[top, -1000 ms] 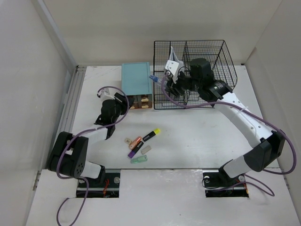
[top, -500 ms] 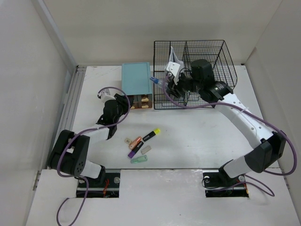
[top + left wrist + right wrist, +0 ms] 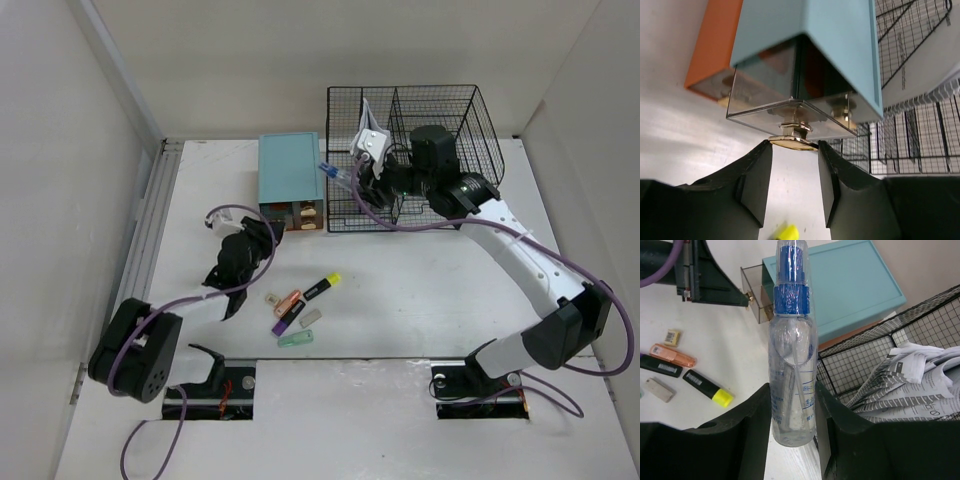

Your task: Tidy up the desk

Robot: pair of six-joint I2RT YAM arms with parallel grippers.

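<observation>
Nearest the arm bases, a loose cluster lies flat on the large flat white desk (image 3: 430,290). It comprises a pale green highlighter (image 3: 296,339), a purple highlighter (image 3: 284,322), an orange highlighter (image 3: 289,301), a black highlighter with a yellow cap (image 3: 322,287), a small grey block (image 3: 311,317) and a small tan block (image 3: 271,298). The items sit close together; whether any touch cannot be told.

The desk itself fills the floor between the pale walls, with a ribbed metal rail (image 3: 150,215) along its left edge.

Beyond the cluster, the left gripper (image 3: 794,150) is low over the desk, pointing at the small teal-topped drawer box (image 3: 289,170). Its two black fingers are set narrow, one on each side of the round brass knob (image 3: 793,141), and the disc's edges meet both fingertips. The knob belongs to a smoky clear plastic drawer (image 3: 790,105), which stands partly out of the box front.

Further back and to the right, the right gripper (image 3: 791,405) is raised above the desk beside the drawer box. Its fingers are clamped on the lower body of a clear plastic spray bottle with a blue cap (image 3: 790,340). The cap end points towards the teal box.

At the far edge stands the black wire-mesh file rack (image 3: 440,110), just beside the box. Printed paper sheets (image 3: 910,385) are slumped in the compartment nearest the bottle.
</observation>
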